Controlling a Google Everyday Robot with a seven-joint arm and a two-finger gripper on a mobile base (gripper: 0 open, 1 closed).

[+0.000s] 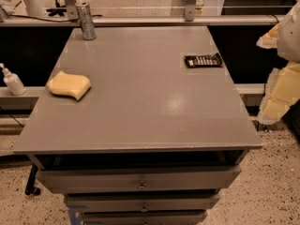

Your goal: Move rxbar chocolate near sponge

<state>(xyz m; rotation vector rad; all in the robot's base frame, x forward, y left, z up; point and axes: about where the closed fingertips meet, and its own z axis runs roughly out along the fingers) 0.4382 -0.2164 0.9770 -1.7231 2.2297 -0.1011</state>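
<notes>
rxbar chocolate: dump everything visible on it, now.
The rxbar chocolate is a small flat bar in a black wrapper, with pale lettering across its face and ends that look crimped. It lies flat, long axis left-right, near the far right edge of the grey table. Only the table touches it; the sponge sits across at the left edge. The gripper hangs beyond the table's right side, clear of the bar.

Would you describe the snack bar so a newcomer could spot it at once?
On the grey table, look to the far right edge, near the gripper hanging beside it. The snack bar lies flat there, the only black thing, unlike the yellow sponge and metal can.
</notes>
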